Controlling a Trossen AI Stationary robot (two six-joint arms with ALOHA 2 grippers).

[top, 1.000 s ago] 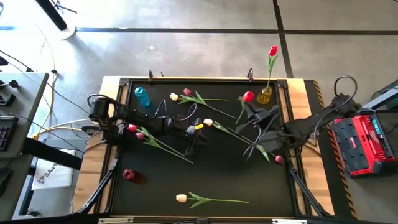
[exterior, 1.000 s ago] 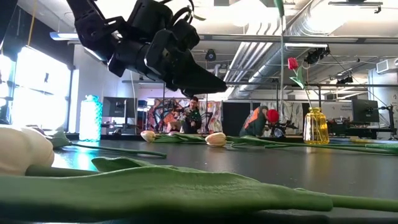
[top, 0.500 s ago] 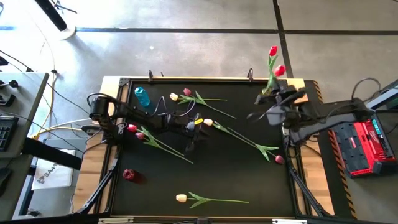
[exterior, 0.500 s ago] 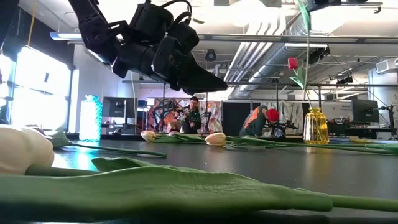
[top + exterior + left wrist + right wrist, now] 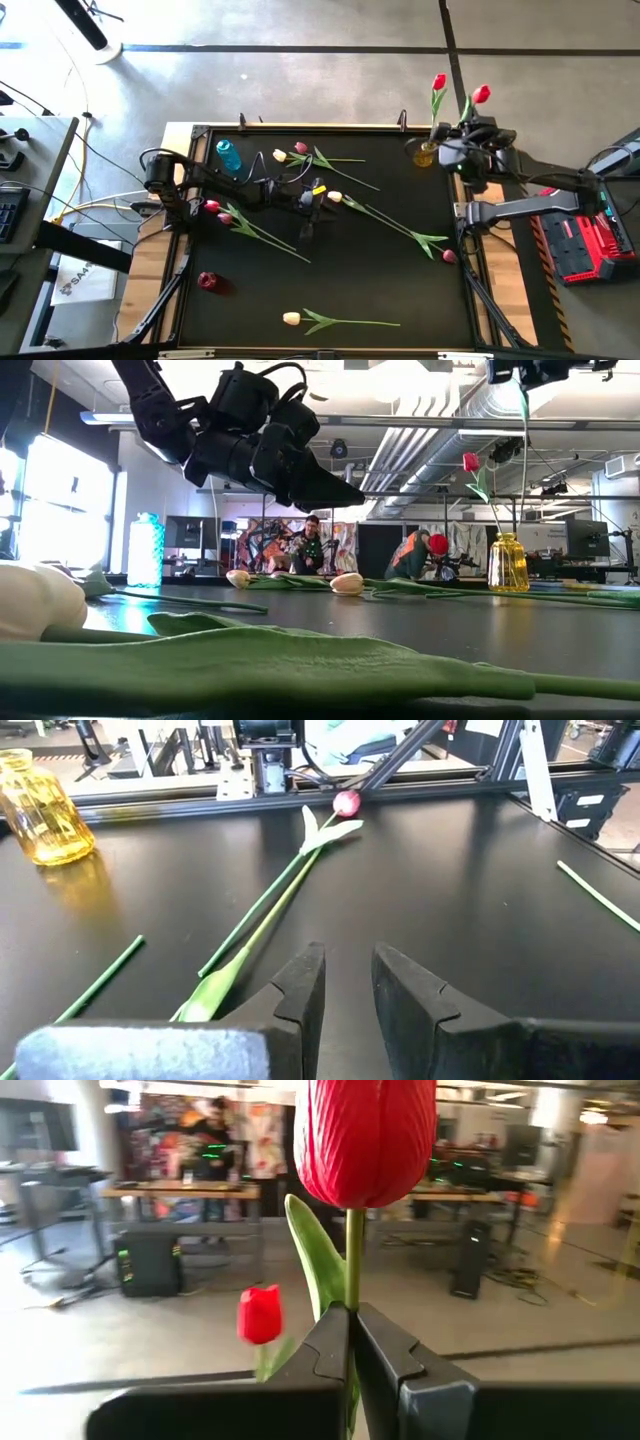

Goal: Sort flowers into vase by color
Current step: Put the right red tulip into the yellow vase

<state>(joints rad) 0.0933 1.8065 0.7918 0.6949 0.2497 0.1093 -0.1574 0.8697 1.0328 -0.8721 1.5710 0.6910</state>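
Above the yellow vase [image 5: 426, 154] at the table's far right corner, my right tool [image 5: 351, 1342] is clamped on a red tulip's [image 5: 365, 1140] stem; next I must lower the stem into the neck.

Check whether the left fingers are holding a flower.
No, the left fingers stand apart with nothing between them, above the black table.

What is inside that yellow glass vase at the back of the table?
The yellow vase holds one red tulip, its stem standing up from the neck. The right hand holds a second red tulip above it, not inside. The stem's lower end inside the glass is not clear.
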